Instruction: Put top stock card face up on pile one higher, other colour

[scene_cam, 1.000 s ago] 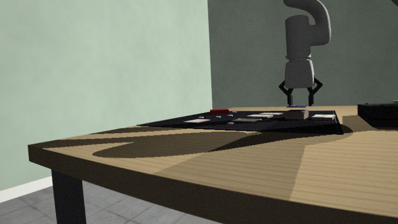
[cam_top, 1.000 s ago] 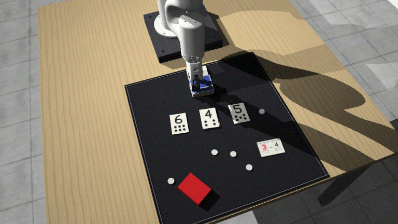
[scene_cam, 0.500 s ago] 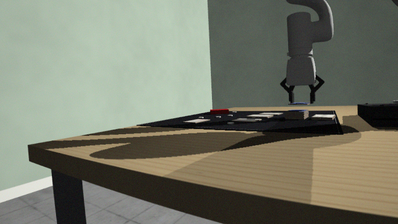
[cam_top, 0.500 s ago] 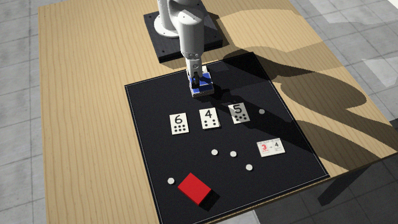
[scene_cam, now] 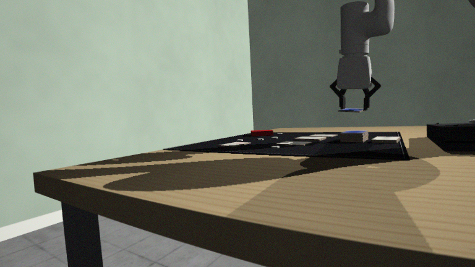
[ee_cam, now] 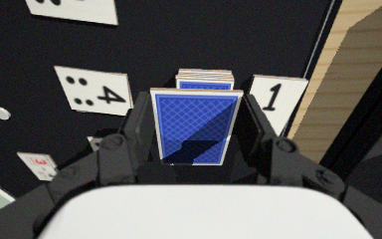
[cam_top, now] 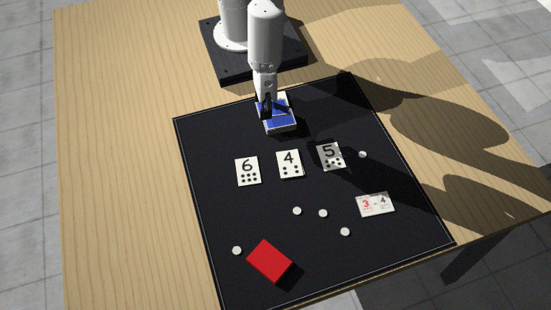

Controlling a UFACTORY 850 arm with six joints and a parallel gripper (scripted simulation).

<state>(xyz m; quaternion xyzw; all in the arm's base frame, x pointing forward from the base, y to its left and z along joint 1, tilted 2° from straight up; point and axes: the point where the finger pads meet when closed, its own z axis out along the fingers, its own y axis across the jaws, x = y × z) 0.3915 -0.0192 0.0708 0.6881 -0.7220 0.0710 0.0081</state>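
Here, a wooden desk (cam_top: 113, 128) carries a black card cloth (cam_top: 227, 225) and, behind it, the dark base plate (cam_top: 298, 61) on which the white arm (cam_top: 264, 34) stands. The arm reaches down over the far edge of the cloth, and its pincer (scene_cam: 354, 104) hangs well above the surface, closed by both fingers on the side edges of a single blue-backed card (ee_cam: 195, 125), which lies flat and face down between them (back pattern toward the wrist camera). Directly beneath sits the stock (cam_top: 280, 123), a small stack of blue-backed cards, with a white card marked 1 (ee_cam: 276, 102) just beside it toward the base plate. Nearer the front, three face-up piles stand in a row: a black 6 (cam_top: 247, 170), a black 4 (cam_top: 290, 163) and a black 5 (cam_top: 331, 155) in shadow. To the right lies a small reference card (cam_top: 374, 204) showing a red 3 and a black 4. A red block (cam_top: 268, 260) rests near the front edge of the cloth, and several small white discs, one of them at (cam_top: 297, 210), are scattered across the cloth.
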